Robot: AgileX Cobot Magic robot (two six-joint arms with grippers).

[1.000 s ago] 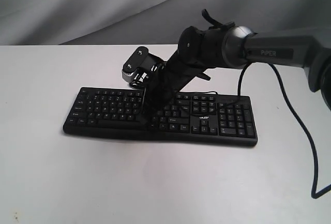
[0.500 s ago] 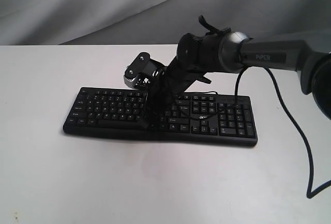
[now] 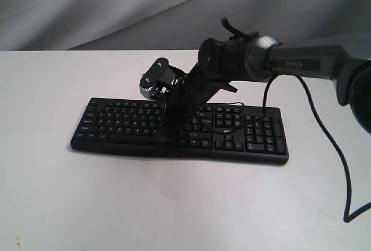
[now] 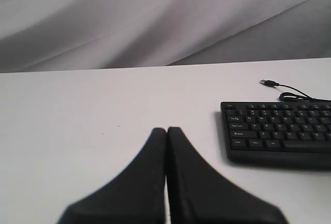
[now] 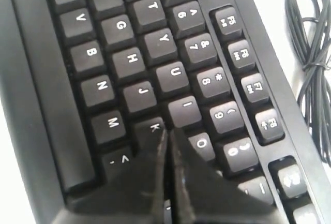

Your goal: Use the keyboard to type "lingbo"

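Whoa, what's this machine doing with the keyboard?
A two-armed robot is typing on a black keyboard that lies on a white table. The right arm's fingers are closed together into a single point. Their tip is down among the K, I and O keys, though I cannot tell whether a key is being pressed. The left arm's fingers are closed too and sit off to the side of the keyboard, over bare table.

Quick tally: one keyboard (image 3: 124,122) across the middle of the exterior frame, one arm (image 3: 301,64) coming in from its upper right, one white table (image 3: 174,204). Two grippers, left gripper (image 4: 166,131) and right gripper (image 5: 166,133). One bundled thin cable (image 5: 309,64).
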